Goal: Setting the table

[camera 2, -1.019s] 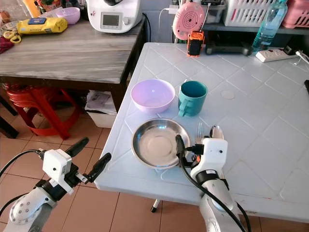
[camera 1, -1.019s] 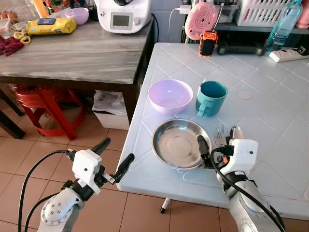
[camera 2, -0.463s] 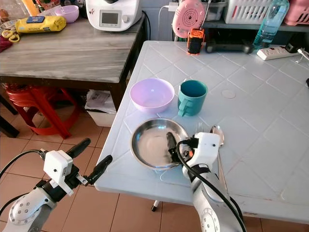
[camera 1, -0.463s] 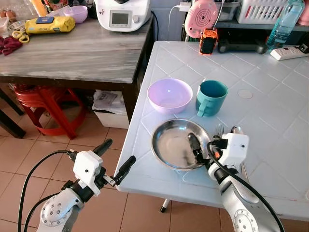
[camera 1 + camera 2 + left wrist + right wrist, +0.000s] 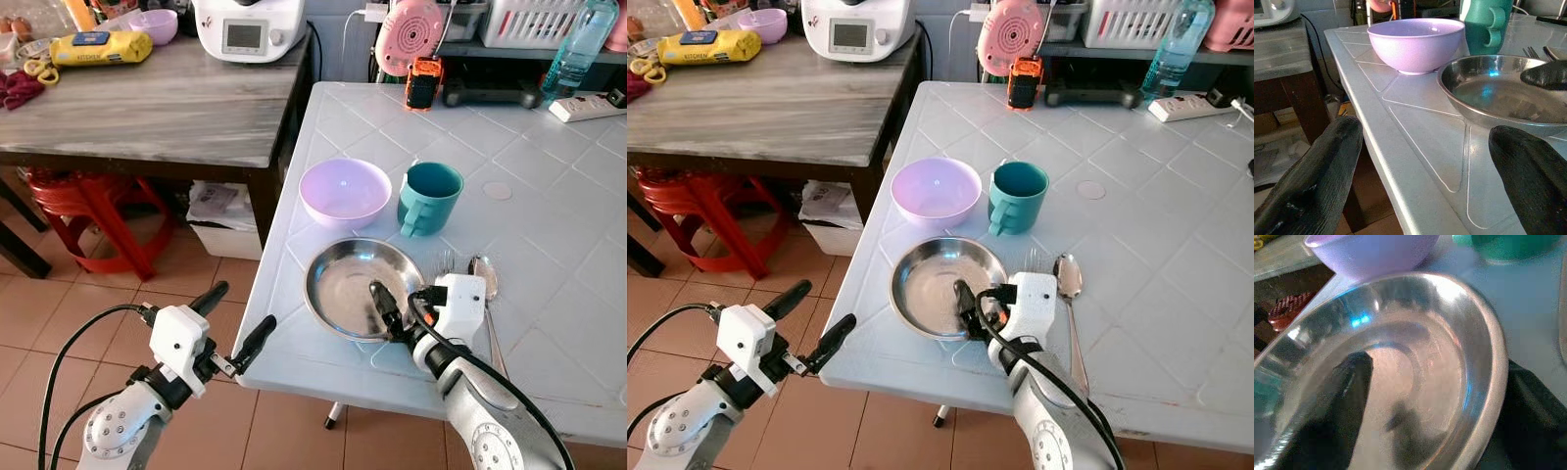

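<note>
Where rim nears edge, right hand [image 5: 397,318] astride plate [image 5: 343,284].

Home kitchen-dining area: white tiled tabletop [image 5: 549,196] with bowl [image 5: 345,192], mug [image 5: 428,198], steel plate [image 5: 343,284]; wooden tabletop [image 5: 147,108] carrying cooking appliance [image 5: 251,29]; red plastic stool [image 5: 88,211]; terracotta floor tiles [image 5: 59,313].

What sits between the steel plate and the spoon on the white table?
A fork lies between the steel plate and the spoon, mostly hidden behind the right gripper; only its tines show, in the left eye view.
</note>
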{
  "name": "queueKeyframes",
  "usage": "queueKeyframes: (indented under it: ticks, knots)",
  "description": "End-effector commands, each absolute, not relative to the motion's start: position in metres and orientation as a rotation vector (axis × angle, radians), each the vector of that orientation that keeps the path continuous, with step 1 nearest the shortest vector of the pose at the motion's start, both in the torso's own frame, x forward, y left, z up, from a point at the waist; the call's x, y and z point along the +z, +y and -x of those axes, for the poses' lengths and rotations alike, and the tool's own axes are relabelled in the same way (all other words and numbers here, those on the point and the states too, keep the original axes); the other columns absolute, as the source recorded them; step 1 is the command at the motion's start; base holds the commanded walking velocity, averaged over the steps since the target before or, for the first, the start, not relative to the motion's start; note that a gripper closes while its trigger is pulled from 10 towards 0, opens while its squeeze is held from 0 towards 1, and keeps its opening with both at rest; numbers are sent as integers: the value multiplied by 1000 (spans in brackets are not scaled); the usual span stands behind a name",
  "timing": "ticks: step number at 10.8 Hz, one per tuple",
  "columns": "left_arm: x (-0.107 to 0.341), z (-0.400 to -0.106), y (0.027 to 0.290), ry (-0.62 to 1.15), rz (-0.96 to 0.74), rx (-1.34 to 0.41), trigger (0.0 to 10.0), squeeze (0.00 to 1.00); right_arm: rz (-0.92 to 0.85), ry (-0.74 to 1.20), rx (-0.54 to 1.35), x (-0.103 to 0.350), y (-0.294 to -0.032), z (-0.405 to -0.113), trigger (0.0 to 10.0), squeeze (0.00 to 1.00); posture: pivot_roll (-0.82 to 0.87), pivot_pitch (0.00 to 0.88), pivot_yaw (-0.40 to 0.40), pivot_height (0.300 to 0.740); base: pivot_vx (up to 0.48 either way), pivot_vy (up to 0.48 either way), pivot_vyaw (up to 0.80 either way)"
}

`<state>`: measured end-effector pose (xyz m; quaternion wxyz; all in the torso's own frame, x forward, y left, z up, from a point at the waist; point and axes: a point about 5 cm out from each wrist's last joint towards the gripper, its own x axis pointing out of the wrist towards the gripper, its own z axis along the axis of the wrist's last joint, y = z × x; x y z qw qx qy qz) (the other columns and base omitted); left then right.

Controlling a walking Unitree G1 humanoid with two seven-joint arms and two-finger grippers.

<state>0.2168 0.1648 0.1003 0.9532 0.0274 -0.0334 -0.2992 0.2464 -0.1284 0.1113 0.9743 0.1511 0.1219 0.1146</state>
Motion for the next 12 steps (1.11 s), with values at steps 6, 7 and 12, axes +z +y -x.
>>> queueKeyframes:
  ticks: [6, 7, 12]
  knots:
    - [100, -213, 158, -66, -41, -658, 10000, 0, -378, 330, 213, 102, -132, -243, 0, 0, -2, 131, 43, 740, 0, 0, 0]
    - [100, -212, 157, -70, -31, -675, 10000, 0, -376, 344, 218, 102, -132, -243, 0, 0, -4, 131, 40, 740, 0, 0, 0]
    - [97, -207, 160, -70, -44, -764, 10000, 0, -399, 395, 226, 96, -131, -241, 0, 0, -7, 133, 40, 740, 0, 0, 0]
